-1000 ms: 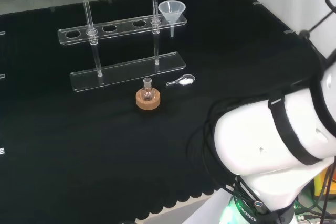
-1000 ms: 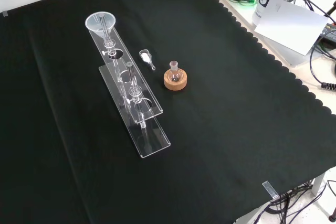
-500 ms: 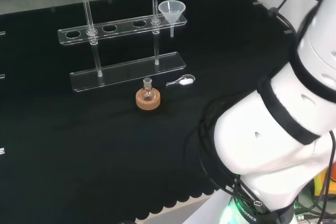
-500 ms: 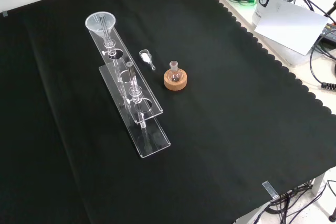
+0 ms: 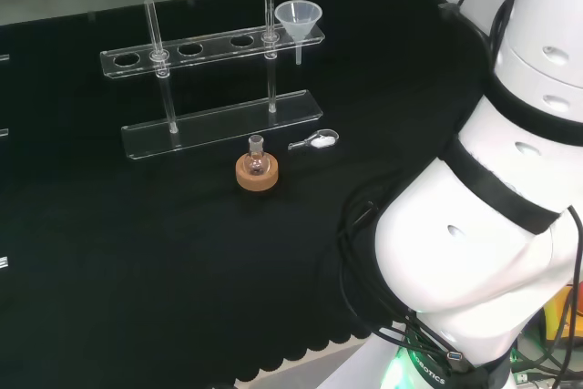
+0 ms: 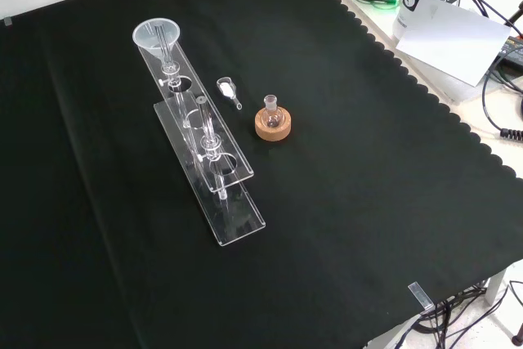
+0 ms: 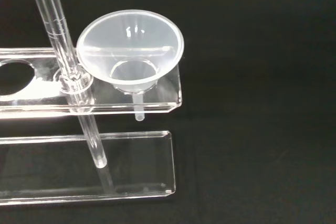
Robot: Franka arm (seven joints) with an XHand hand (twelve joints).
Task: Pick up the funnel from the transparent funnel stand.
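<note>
Funnel: a clear funnel (image 5: 299,18) sits upright in the end hole of the stand's top shelf, its wide mouth above the shelf and its narrow stem poking down through it; in the wrist view the funnel (image 7: 131,51) is close and large, just beside one of the stand's posts.
Stand: a clear two-level stand (image 5: 219,120) with a flat base plate, two upright rods and a top shelf with a row of round holes; the funnel is at the stand's right end in the head view, and at its far end in the front view (image 6: 214,171). The other holes in the shelf look empty, though the clear material makes that hard to be sure of.
Flask: a small round flask (image 5: 257,159) stands on a cork ring (image 5: 256,175), in front of the stand's base in the head view and to the stand's right in the front view (image 6: 272,115).
Scoop: a small clear scoop (image 5: 314,142) with something white in its bowl lies flat on the cloth, just right of the flask in the head view, between flask and stand in the front view (image 6: 230,91).
Surface: black cloth (image 6: 368,202) with a scalloped edge.
Arm: large white links (image 5: 483,225) stand well to the right of the stand in the head view.
Robot hand: I cannot tell whether it is open or closed; nothing touches the funnel.
</note>
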